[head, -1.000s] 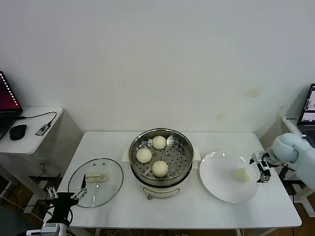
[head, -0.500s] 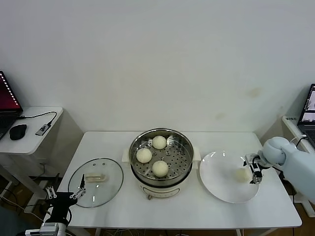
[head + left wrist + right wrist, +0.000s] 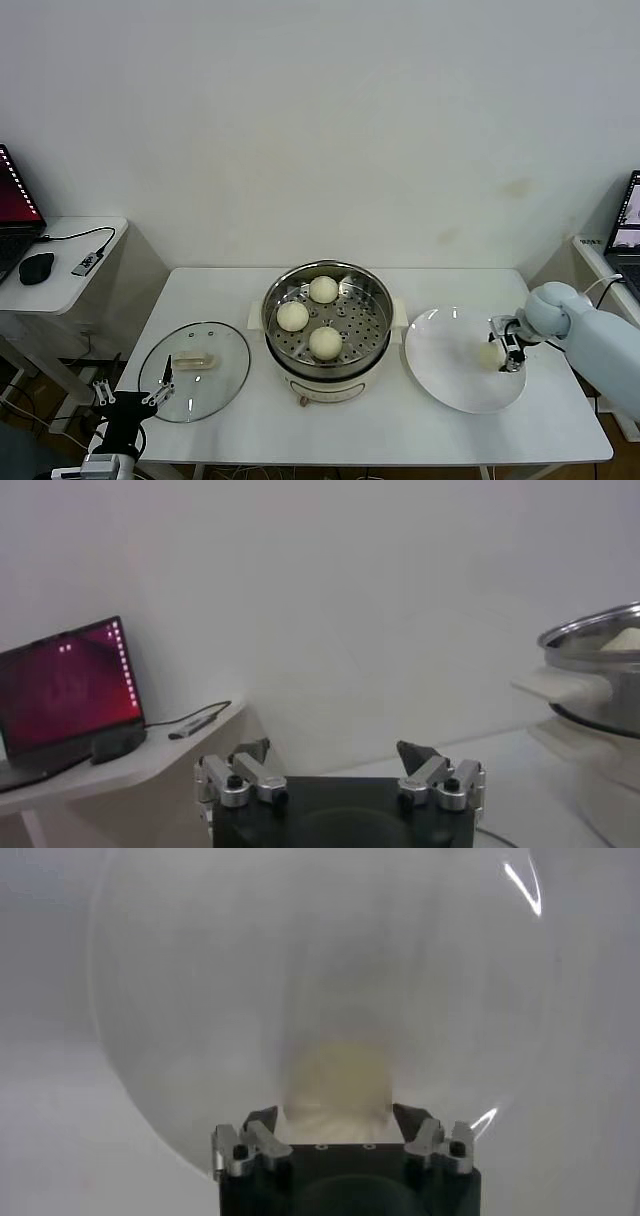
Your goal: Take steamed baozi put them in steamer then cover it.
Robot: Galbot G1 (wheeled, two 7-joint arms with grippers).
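over the white plate [image 3: 450, 370], the right gripper [image 3: 502, 345] reached in low, fingers spread wide around the last steamed baozi [image 3: 489, 355], while the left gripper [image 3: 135, 399] hung open off the table's edge.

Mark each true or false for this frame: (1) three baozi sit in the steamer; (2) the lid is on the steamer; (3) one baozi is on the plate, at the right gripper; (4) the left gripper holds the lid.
1. Three baozi sit in the steamer. True.
2. False: the lid lies on the table, on the steamer's left.
3. True: the last baozi sits on the plate between the right gripper's open fingers.
4. False: the left gripper is open, empty, off the table's front edge.
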